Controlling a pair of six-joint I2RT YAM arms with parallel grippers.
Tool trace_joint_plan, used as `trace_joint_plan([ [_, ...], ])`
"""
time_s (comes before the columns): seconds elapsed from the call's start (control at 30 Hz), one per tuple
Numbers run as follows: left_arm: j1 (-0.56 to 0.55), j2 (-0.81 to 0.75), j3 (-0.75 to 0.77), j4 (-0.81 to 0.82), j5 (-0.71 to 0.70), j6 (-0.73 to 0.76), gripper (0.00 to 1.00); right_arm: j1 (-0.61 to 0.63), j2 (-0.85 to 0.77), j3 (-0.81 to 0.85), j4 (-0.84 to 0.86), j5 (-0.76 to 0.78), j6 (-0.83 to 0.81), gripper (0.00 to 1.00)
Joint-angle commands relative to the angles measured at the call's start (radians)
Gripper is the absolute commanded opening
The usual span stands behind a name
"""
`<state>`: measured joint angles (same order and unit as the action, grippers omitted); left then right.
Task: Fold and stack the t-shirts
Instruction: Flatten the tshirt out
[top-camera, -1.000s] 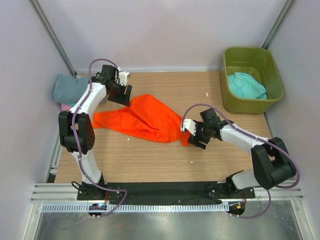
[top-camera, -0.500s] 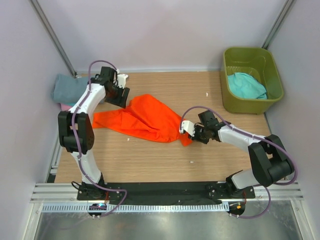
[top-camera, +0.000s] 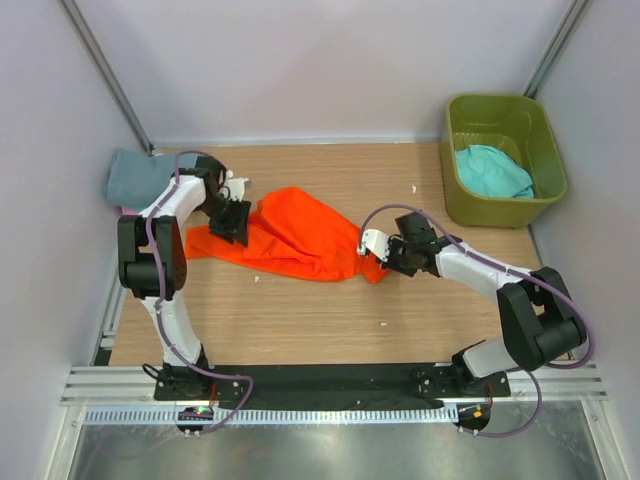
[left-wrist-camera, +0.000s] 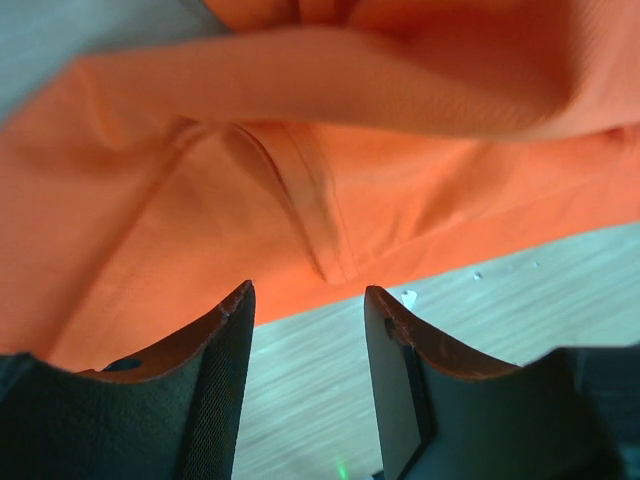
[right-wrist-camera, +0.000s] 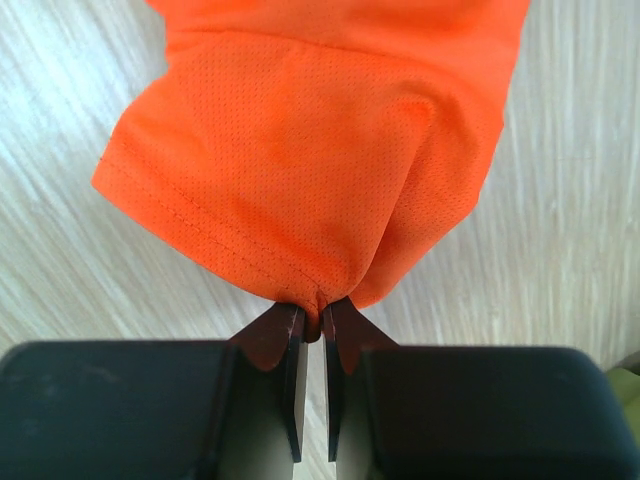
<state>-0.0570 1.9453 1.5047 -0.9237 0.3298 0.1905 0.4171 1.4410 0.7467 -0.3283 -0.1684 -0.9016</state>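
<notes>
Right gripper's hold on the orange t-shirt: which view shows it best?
Right wrist view: the right gripper pinches a fold of the orange t-shirt. Top external shows this small; left wrist shows only another part of the shirt.

We record white shells and black joint housings on the left arm (top-camera: 170, 205) and right arm (top-camera: 480, 272), each with a grey-purple cable (top-camera: 400, 209). The left gripper (left-wrist-camera: 308, 300) and right gripper (right-wrist-camera: 312, 312) have black fingers (left-wrist-camera: 200, 400), reddish-brown at the tips.
</notes>
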Motion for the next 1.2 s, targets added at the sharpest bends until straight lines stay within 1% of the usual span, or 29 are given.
trace_joint_plan([
  [0.0, 0.013, -0.037, -0.035, -0.03, 0.124, -0.022, 0.49, 0.002, 0.015, 0.052, 0.008, 0.007, 0.009, 0.13],
  [0.17, 0.013, -0.011, -0.054, -0.021, 0.186, -0.054, 0.47, 0.002, 0.025, 0.056, 0.003, 0.01, 0.004, 0.13],
  [0.27, 0.014, 0.0, -0.063, -0.021, 0.196, -0.059, 0.46, 0.002, 0.03, 0.057, 0.005, 0.013, 0.007, 0.14],
  [0.6, 0.023, 0.006, -0.121, 0.011, 0.166, -0.057, 0.45, 0.002, 0.035, 0.06, 0.005, 0.017, 0.015, 0.13],
  [1.0, 0.026, 0.056, -0.095, 0.036, 0.164, -0.065, 0.44, 0.003, 0.042, 0.068, -0.002, 0.015, 0.017, 0.13],
  [1.07, 0.026, 0.066, -0.087, 0.039, 0.167, -0.066, 0.43, 0.003, 0.042, 0.066, -0.002, 0.015, 0.018, 0.13],
  [1.17, 0.026, 0.072, -0.077, 0.042, 0.169, -0.066, 0.38, 0.002, 0.039, 0.063, -0.003, 0.02, 0.017, 0.13],
])
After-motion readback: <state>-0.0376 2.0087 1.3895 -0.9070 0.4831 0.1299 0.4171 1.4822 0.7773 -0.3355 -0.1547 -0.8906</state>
